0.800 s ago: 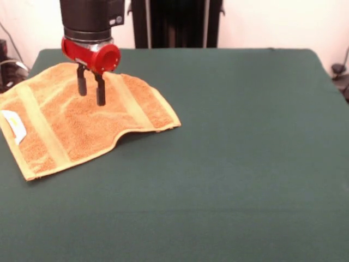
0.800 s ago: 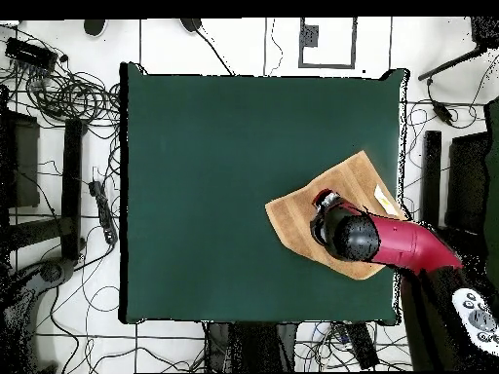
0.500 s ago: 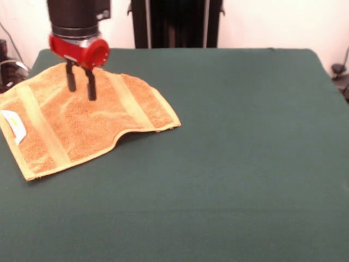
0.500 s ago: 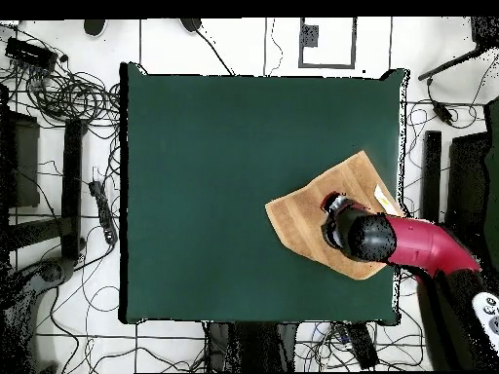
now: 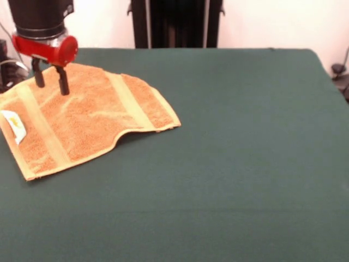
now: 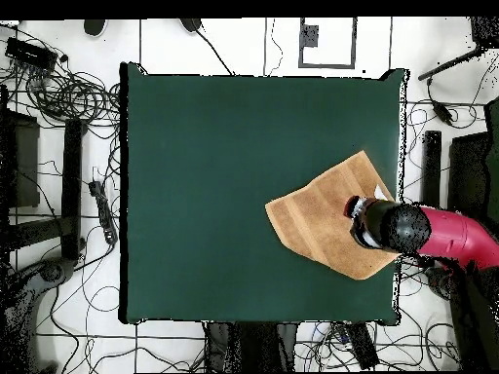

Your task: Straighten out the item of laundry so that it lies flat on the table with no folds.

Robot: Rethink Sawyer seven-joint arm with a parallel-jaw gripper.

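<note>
1. The towel [image 5: 87, 117] is sitting at the left side of the table [image 5: 234, 164] in the front view, spread out pretty much all the way. In the overhead view [image 6: 326, 219] it's lying at an angle near the table's right edge.

2. It's not lying totally flat though. Along its near edge in the front view there's a bit that's arching up off the green top, with a dark gap showing under it, and a soft wrinkle is running across the middle.

3. Both paler bands are showing, one near each end, and the white label [image 5: 13, 124] is sticking out at the left edge.

4. The gripper [image 5: 49, 82] is hanging over the towel's far left part, under a red collar. Its two black fingers [image 5: 64, 86] are standing apart with clear space between them, holding nothing. The tips aren't touching the cloth but floating well above it.

5. From overhead, the red arm [image 6: 448, 239] is reaching in from the right and covering part of the towel.
</note>
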